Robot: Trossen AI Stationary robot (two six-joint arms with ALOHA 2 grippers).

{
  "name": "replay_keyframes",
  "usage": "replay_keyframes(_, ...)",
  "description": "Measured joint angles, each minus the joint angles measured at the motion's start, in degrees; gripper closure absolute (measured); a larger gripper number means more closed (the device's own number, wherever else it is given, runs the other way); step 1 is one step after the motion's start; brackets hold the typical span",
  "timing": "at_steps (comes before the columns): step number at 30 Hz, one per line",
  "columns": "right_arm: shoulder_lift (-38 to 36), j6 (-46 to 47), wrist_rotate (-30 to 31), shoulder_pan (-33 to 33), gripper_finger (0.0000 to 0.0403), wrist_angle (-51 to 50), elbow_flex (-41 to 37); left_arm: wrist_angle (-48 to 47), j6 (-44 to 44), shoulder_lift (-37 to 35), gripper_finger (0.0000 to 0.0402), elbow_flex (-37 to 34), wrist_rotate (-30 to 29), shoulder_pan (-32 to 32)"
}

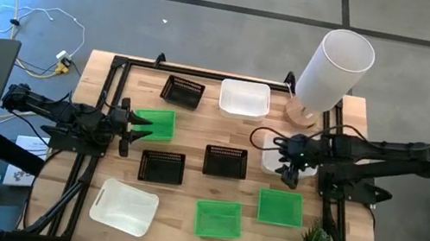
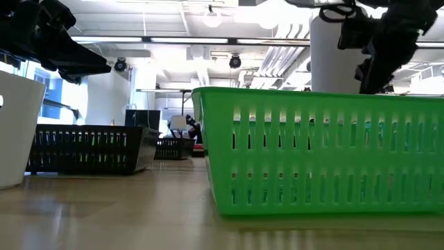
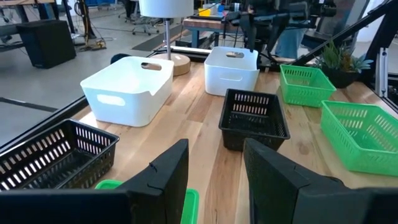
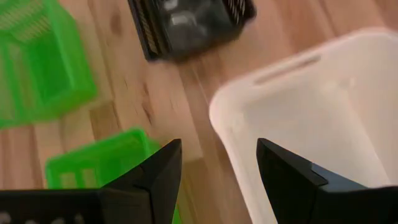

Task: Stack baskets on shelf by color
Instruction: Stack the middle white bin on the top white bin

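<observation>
Because the white thin-walled plastic basket [image 4: 323, 118] looks light, stiff and slick, the half-open right hand [image 4: 219, 180] should pinch its rim; left hand [image 1: 140, 126] hovers, partly open.

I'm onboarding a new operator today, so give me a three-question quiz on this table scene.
1. How many black baskets lie on the table?
2. True or false: the left gripper is over a green basket.
3. The right gripper hangs over which basket: A green, B black, C white?

Key:
1. Three.
2. True; its fingers stand open at that basket's edge.
3. C, the white basket near the tall white cylinder; nothing is held.
</observation>
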Motion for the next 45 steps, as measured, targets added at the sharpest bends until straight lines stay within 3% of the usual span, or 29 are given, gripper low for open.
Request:
replay_keyframes(6, 2.38, 1.01, 0.0, 0.01, 0.021, -4.87, 0.0, 0.37, -1.48, 0.0, 0.0259, 0.0, -0.03, 0.0)
replay_keyframes(32, 23.5, 2.12, 1.33, 0.01, 0.0216, -2.87, -0.04, 0.35, -1.5, 0.0, 0.0259, 0.0, 0.0, -0.02)
replay_keyframes(36, 25.87, 4.54, 1.35, 0.01, 0.0252, -2.63, -0.04, 0.35, -1.5, 0.0, 0.0259, 0.01, 0.0, 0.0)
replay_keyframes(43, 26.8, 4.34, 1.5, 0.01, 0.0379, -1.92, -0.04, 0.35, -1.5, 0.0, 0.0259, -0.01, 0.0, -0.02)
replay_keyframes(45, 26.78, 4.43, 1.47, 0.01, 0.0395, -1.22, -0.06, 0.35, -1.5, 0.0, 0.0259, 0.0, 0.02, -0.02)
